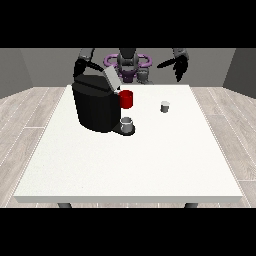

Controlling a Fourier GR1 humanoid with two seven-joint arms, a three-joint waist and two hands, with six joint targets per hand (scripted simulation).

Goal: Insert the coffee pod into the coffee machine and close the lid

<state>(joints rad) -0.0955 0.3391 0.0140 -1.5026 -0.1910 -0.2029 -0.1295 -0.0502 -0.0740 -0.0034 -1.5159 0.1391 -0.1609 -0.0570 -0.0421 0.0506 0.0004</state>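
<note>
Front view: hand at view's right (pixel 179 67) raised, fingers hanging relaxed, holding nothing.

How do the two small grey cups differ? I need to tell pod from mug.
The cup under the machine sits on the black coffee machine's base; the lone cup stands apart on the white table. The first looks larger and darker, the second paler. Both stand upright.

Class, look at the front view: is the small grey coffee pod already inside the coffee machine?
No. The coffee pod stands alone on the table, apart from the coffee machine.
</note>
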